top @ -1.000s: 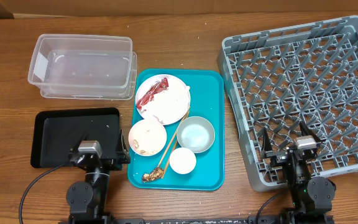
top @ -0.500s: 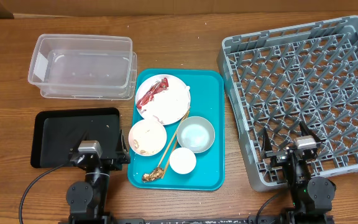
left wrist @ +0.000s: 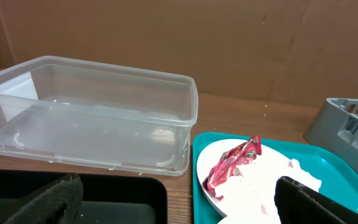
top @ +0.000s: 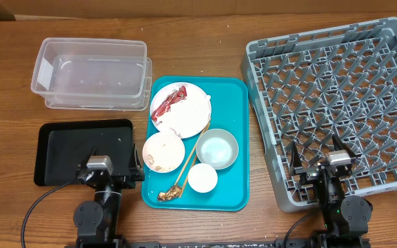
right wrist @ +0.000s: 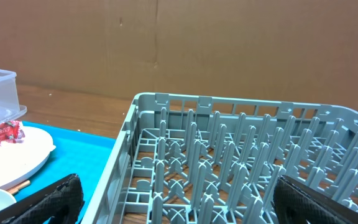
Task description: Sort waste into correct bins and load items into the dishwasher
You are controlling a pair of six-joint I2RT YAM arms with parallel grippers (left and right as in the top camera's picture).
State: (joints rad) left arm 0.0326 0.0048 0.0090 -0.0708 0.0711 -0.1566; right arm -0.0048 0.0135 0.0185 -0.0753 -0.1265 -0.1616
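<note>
Red wrapper [top: 167,104] on white plate [top: 196,114]

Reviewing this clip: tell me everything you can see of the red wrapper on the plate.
The red wrapper is a crumpled, glossy strip that looks like foil or plastic film. It carries small printed marks, too small to read. It lies slantwise on the left part of the large white plate, which sits at the far end of the teal tray. It touches only the plate, and nothing grips it.

robot test bench, wooden table [top: 205,27], cardboard backdrop [left wrist: 229,43]
</note>
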